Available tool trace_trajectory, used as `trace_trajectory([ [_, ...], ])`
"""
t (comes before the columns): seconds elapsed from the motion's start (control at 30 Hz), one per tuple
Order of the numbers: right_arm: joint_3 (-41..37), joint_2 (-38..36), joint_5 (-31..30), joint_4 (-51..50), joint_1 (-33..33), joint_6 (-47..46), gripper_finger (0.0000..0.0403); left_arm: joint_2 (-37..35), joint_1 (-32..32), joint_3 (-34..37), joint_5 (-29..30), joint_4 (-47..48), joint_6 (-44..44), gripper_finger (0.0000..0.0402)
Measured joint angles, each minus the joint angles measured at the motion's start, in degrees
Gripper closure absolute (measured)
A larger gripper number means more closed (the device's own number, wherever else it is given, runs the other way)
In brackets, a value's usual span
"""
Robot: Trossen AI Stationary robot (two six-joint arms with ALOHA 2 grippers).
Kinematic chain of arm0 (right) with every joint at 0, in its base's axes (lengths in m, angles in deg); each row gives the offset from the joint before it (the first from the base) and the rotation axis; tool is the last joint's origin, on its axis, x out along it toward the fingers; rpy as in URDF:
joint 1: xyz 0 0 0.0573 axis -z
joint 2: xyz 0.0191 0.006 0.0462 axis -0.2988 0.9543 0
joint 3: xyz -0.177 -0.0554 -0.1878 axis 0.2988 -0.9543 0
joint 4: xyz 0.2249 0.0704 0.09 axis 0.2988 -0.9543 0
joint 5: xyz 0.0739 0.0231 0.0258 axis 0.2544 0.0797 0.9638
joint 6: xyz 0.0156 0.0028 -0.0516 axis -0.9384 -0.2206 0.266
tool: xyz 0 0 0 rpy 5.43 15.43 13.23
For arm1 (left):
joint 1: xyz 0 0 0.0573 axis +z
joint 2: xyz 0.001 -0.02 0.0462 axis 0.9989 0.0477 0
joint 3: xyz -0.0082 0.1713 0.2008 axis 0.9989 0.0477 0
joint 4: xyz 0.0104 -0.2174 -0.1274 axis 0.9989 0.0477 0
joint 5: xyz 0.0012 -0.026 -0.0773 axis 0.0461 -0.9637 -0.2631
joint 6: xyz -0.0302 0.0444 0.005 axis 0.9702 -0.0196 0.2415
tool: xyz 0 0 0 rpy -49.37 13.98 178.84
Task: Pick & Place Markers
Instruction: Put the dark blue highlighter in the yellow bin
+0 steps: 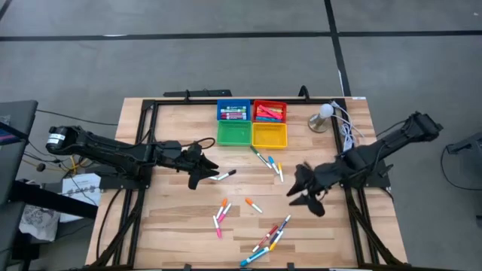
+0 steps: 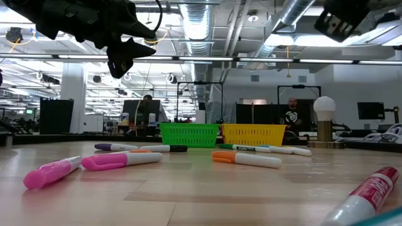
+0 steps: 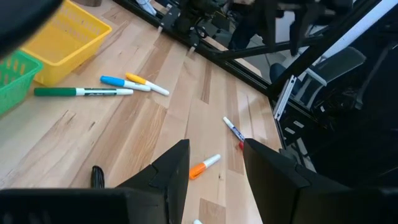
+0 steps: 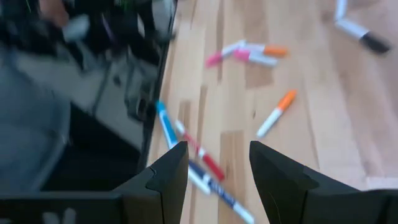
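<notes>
Lying nearest the low camera, a red-labelled marker (image 2: 370,191) is filling the bottom right corner, with two pink-capped markers (image 2: 88,164) resting on the wooden table (image 1: 173,226) to its left and an orange-capped marker (image 2: 246,159) farther back. More markers are sitting scattered over the table: a black-capped marker (image 1: 224,175) just beside the left gripper (image 1: 197,172), a green marker (image 1: 260,156) with blue and yellow ones near the yellow tray (image 1: 269,135), a pink and orange pair (image 1: 221,214) toward the front, and a cluster of blue and red markers (image 1: 267,242) at the front edge. Others are already lying inside the blue tray (image 1: 233,111) and the red tray (image 1: 269,111), while the green tray (image 1: 234,133) is standing beside the yellow one.

Both arms are hovering above the table. The left gripper is hanging over the left middle of the table, its fingers (image 3: 171,171) standing partly apart and gripping nothing. The right gripper (image 1: 307,190) is hanging over the right side, its fingers (image 4: 168,174) likewise parted and empty. A white-bulbed lamp (image 1: 323,117) is standing at the back right corner.
</notes>
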Motion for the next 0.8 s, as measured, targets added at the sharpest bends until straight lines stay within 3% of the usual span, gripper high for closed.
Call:
trace_trajectory([
  [0.3,11.5,14.3,6.0,-15.9,-3.1,6.5,0.0241,0.0,0.0,0.0,0.0,0.0,0.1,0.0251],
  [0.8,16.9,29.2,9.9,-16.7,-3.7,15.0,0.0241,0.0,0.0,0.0,0.0,-0.9,0.8,0.0251],
])
